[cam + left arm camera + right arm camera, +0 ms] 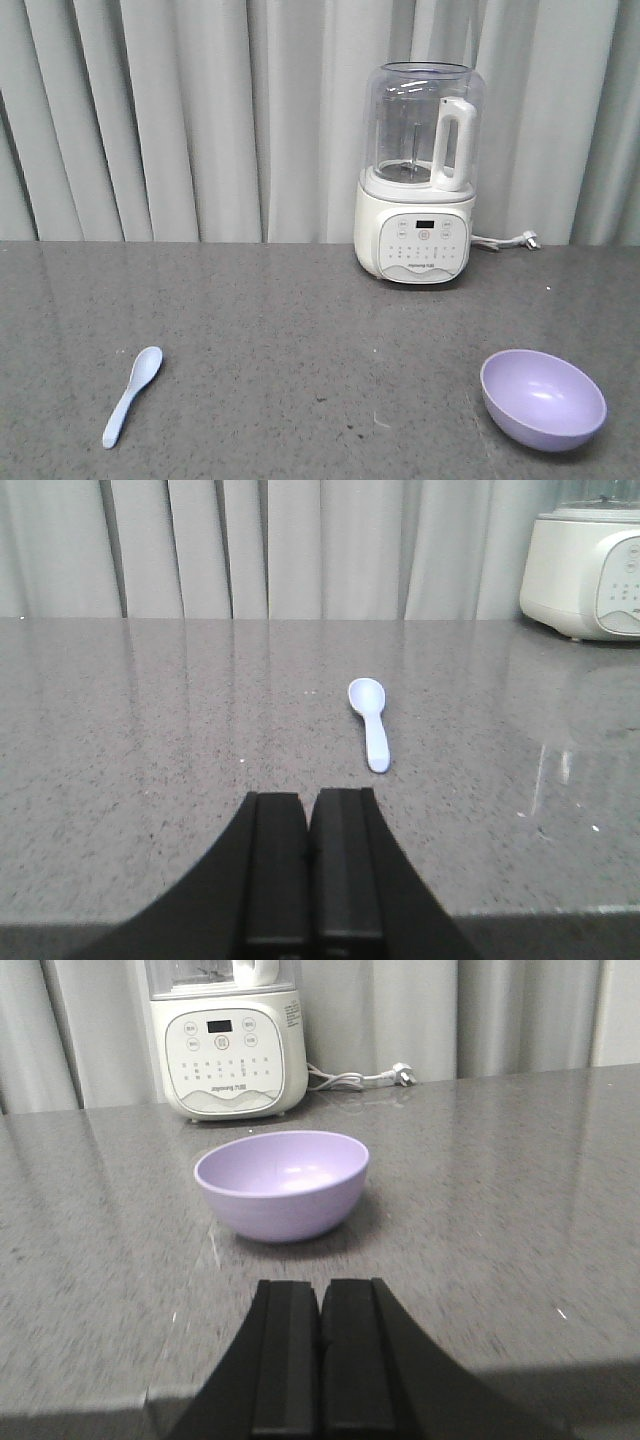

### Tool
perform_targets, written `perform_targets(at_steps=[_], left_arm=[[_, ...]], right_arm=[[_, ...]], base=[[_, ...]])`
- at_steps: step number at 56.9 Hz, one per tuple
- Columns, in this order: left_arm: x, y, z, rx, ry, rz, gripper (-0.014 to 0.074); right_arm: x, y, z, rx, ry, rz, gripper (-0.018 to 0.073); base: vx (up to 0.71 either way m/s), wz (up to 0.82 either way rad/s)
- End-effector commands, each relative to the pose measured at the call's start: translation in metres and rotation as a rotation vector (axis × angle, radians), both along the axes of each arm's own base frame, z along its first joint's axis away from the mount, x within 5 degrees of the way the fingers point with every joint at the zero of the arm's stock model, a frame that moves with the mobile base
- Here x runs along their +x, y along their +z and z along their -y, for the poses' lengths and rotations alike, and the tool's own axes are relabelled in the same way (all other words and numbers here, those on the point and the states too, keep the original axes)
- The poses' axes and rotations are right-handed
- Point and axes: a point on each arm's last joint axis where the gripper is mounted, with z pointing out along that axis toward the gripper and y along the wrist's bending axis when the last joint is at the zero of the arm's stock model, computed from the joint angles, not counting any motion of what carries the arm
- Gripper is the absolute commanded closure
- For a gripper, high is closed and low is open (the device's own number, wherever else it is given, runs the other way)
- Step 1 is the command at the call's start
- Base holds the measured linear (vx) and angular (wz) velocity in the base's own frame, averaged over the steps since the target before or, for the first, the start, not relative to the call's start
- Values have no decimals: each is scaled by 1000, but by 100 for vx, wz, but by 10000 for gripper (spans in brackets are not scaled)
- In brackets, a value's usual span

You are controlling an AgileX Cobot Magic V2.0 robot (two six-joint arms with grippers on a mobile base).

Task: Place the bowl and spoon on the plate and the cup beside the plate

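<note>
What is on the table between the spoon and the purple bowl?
Nothing. In the front view, only bare grey tabletop lies between the spoon and the bowl; the blender stands farther back.

One spoon [132, 395], one bowl [543, 398], one blender [418, 175] and one plug [528, 239] on view
</note>
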Motion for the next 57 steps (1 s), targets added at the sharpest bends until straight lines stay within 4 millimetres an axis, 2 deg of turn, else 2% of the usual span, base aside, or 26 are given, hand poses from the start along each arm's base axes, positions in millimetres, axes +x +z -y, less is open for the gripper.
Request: perform_targets(at_steps=[1, 24, 57], left_arm=[[-2, 16, 0, -15, 4, 107, 600], [-2, 16, 0, -15, 4, 107, 600], [-2, 16, 0, -15, 4, 107, 600]], right_arm=[[0, 7, 1, -18, -8, 82, 568], [0, 7, 1, -18, -8, 82, 568], [0, 7, 1, -18, -8, 82, 568]], base=[[37, 3], [26, -2], [2, -1]])
